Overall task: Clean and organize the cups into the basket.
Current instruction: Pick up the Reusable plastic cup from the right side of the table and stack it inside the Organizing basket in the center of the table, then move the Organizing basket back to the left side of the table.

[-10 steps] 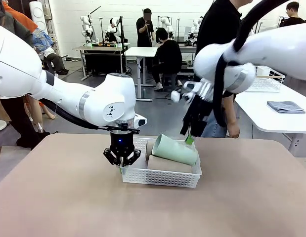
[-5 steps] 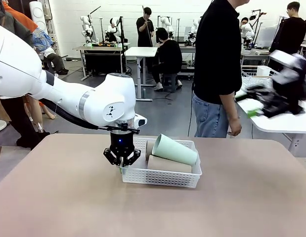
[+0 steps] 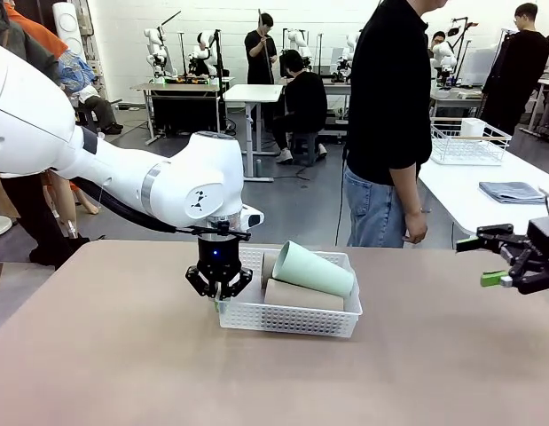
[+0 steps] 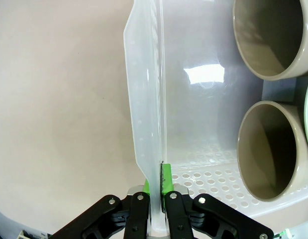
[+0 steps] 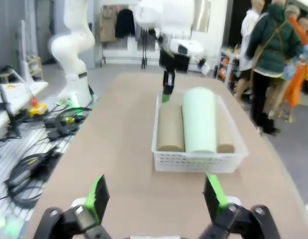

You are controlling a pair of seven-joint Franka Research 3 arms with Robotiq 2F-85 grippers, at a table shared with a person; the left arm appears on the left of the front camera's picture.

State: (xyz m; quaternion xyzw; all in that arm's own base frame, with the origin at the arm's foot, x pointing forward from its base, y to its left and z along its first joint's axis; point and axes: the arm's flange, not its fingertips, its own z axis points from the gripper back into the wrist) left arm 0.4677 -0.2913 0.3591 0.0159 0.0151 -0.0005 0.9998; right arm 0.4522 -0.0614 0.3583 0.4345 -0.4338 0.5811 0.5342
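Left arm grips the basket rim; cups lie inside the basket on the table.

The table point(image 3: 105, 355) carries the white basket point(image 3: 287, 318) near its middle, just in front of the standing person point(image 3: 394, 124). In the basket lie brown cups point(image 5: 171, 128) on their sides, with the mint cup point(image 3: 311, 268) resting on top of them. The left gripper point(image 3: 219, 300) points straight down at the basket's left end, its jaws clamped tight on the rim point(image 4: 144, 99), green pads point(image 4: 166, 179) pressing either side of the thin wall. The right gripper point(image 3: 515, 266) hangs at the table's right edge, well apart from the basket, jaws spread wide and holding nothing.
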